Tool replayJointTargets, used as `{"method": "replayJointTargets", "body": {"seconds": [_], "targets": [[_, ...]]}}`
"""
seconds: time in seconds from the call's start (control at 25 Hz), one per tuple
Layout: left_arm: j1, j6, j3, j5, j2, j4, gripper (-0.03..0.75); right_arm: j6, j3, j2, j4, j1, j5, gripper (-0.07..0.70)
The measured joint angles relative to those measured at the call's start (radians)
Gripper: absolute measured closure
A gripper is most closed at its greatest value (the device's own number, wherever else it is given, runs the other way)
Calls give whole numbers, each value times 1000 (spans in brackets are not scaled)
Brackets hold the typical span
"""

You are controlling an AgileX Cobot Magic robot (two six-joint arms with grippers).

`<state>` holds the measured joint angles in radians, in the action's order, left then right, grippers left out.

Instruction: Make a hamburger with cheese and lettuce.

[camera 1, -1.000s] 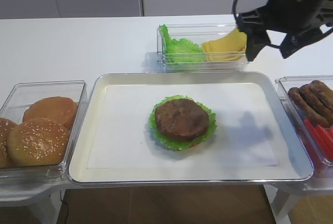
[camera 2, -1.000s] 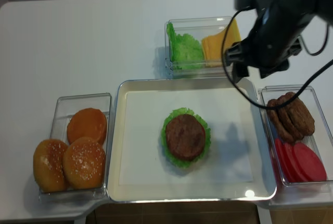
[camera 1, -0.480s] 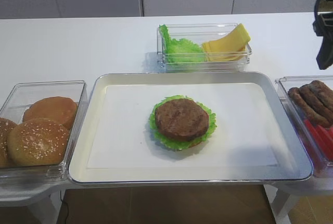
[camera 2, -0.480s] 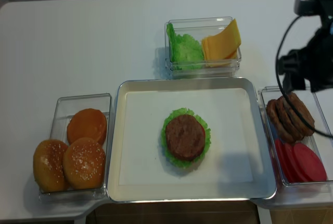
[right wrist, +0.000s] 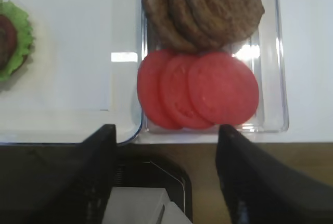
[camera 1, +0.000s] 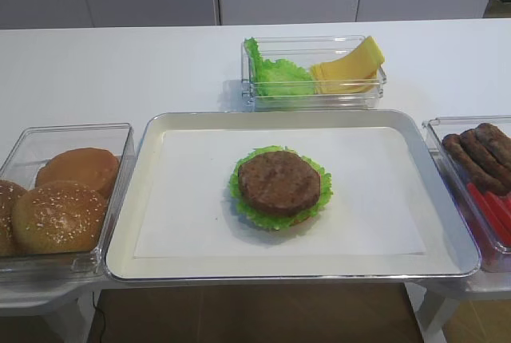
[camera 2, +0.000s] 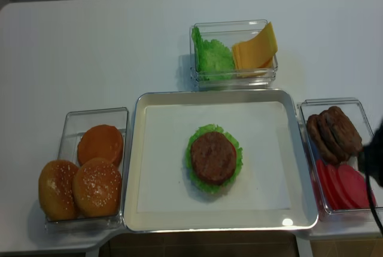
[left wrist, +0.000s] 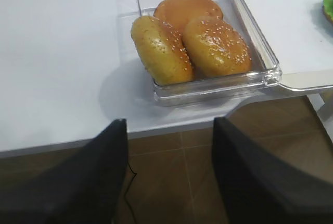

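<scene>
At the far left, a clear bun container point(camera 1: 64, 199) holds three buns point(camera 2: 81, 176), two of them sesame-seeded. The left gripper point(left wrist: 169, 177) hangs past the table's front edge, just in front of this container; its two dark fingers point(left wrist: 93, 182) stand wide apart with nothing between them. The hamburger sits well to the right of this gripper and only a green sliver of it enters the left wrist view. Next comes the metal tray point(camera 1: 160, 132), lined with white paper point(camera 2: 161, 149). The hamburger point(camera 1: 279, 187) sits near the tray's middle: a dark brown patty point(camera 2: 213, 158) on top, frilly lettuce point(camera 1: 243, 203) ringing it, and a trace of bottom bun at the lower edge. Behind the tray, a clear divided container point(camera 2: 233, 51) holds more green leaves on its left side and the cheese point(camera 1: 351, 68) on its right side, the pale-yellow slices leaning against the wall. At the far right, a clear container point(right wrist: 270, 78) holds brown patties point(right wrist: 208, 10) at the back and red tomato slices point(right wrist: 200, 91) at the front. The right gripper point(right wrist: 166, 177) is positioned over the table's front edge just before this container, fingers point(right wrist: 255, 182) spread wide and empty. The hamburger lies to its left, well apart, and the cheese is farther back across the table.
</scene>
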<state>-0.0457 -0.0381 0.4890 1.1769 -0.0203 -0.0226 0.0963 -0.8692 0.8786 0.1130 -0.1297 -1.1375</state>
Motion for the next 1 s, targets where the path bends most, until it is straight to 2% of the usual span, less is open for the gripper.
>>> {"method": "replayJointTargets", "body": {"seconds": [0.28,0.64,0.8,1.0], "targets": [[0,0,0,0,0,0,328,15,145,-365,39,0,-52,183],[0,0,0,0,0,0,328,17,222,-768,39,0,-123,185],[0,0,0,0,0,0,328,9,226,-880,21,0,-142,185],[0,0,0,0,0,0,328,5,240,-898,-31,0,-146,185]]}}
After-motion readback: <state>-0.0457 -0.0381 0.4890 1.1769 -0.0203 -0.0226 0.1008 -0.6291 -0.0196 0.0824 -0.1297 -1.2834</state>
